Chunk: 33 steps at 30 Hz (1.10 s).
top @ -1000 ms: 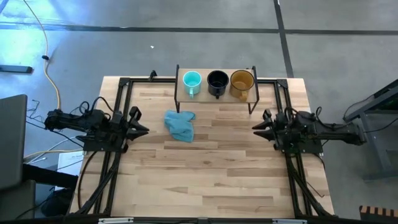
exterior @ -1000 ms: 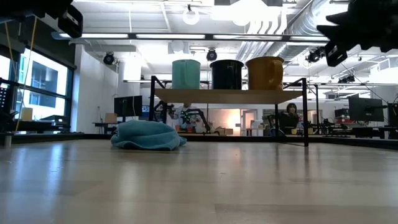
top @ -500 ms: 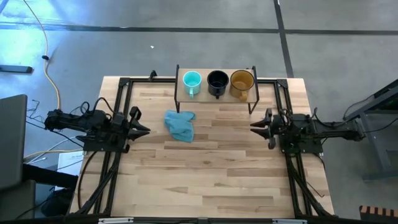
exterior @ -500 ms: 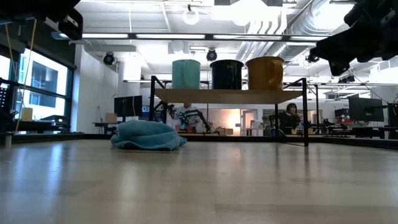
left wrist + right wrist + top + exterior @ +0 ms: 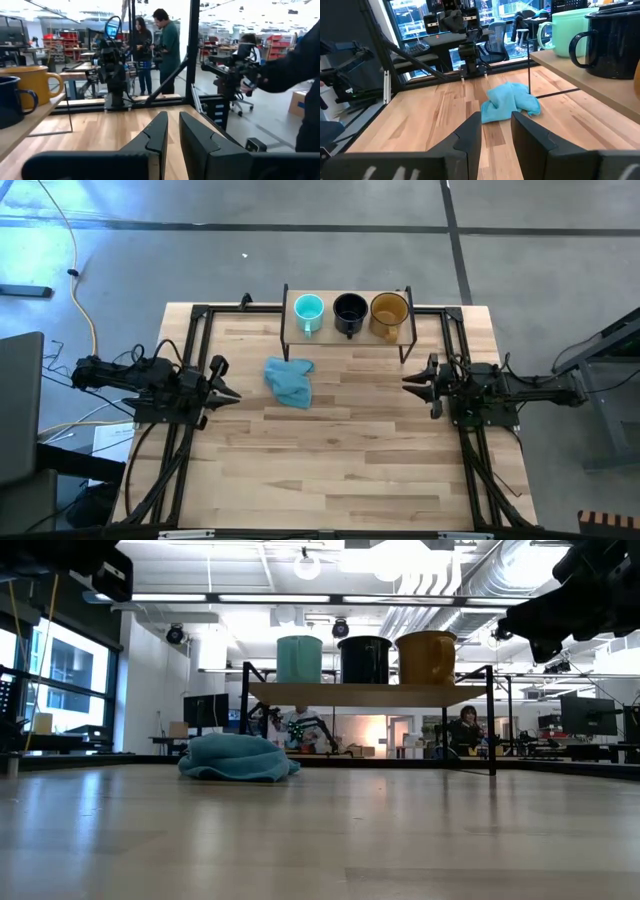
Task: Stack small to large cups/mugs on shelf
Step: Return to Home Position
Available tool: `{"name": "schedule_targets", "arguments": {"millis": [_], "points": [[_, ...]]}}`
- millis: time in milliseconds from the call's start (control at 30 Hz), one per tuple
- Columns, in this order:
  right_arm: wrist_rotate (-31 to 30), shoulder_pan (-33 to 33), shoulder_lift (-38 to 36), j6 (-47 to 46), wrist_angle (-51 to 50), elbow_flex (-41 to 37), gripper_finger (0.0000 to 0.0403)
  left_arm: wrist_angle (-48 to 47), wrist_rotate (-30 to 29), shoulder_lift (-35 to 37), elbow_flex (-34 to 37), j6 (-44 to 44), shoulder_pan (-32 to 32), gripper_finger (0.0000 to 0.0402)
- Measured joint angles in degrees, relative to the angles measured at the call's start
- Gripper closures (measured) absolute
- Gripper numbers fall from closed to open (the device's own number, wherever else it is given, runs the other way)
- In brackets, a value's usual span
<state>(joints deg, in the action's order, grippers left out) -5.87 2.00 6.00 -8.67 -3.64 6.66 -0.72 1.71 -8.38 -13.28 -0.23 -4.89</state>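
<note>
On small light-wood shelf [image 5: 345, 332], turquoise mug [image 5: 308, 309], black mug [image 5: 349, 310], amber mug [image 5: 389, 311] are lined; left claw [image 5: 230, 393], right claw [image 5: 411, 383] slightly parted, empty, over wooden surface [image 5: 340, 450].

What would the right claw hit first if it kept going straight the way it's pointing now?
Probably the blue cloth: it lies directly ahead of the right claw on the table. The claw seems to hang above the tabletop, so it might pass over the cloth toward the left claw instead.

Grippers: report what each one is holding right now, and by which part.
Nothing is held. The left gripper and right gripper hang empty at the table's sides, with all three mugs on the shelf.
</note>
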Motion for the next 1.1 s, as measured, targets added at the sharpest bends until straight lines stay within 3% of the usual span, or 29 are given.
{"name": "schedule_targets", "arguments": {"millis": [367,667,833,933,1067,1100], "points": [[0.0,0.0,0.0,-3.26,0.0,0.0,0.0307,-1.93,0.25,0.0,0.0,2.05,-0.01,0.0364],[0.0,0.0,0.0,-6.31,0.0,0.0,0.0307,4.49,0.33,0.04,-0.02,8.92,0.0,0.0364],[-0.12,-0.11,0.0,-5.64,0.02,0.0,0.0307,7.38,4.35,0.02,0.2,9.36,0.0,0.0364],[-1.01,-0.11,0.0,-4.55,0.03,0.0,0.0307,13.63,4.95,0.02,3.99,8.19,-0.02,0.0364],[-2.72,-0.11,0.0,-4.34,0.07,0.0,0.0307,29.83,4.92,-0.46,12.62,5.31,-0.02,0.0364],[-2.77,-0.11,-0.01,-4.34,0.08,0.0,0.0307,28.16,4.94,-0.57,12.62,4.5,-0.02,0.0364]]}}
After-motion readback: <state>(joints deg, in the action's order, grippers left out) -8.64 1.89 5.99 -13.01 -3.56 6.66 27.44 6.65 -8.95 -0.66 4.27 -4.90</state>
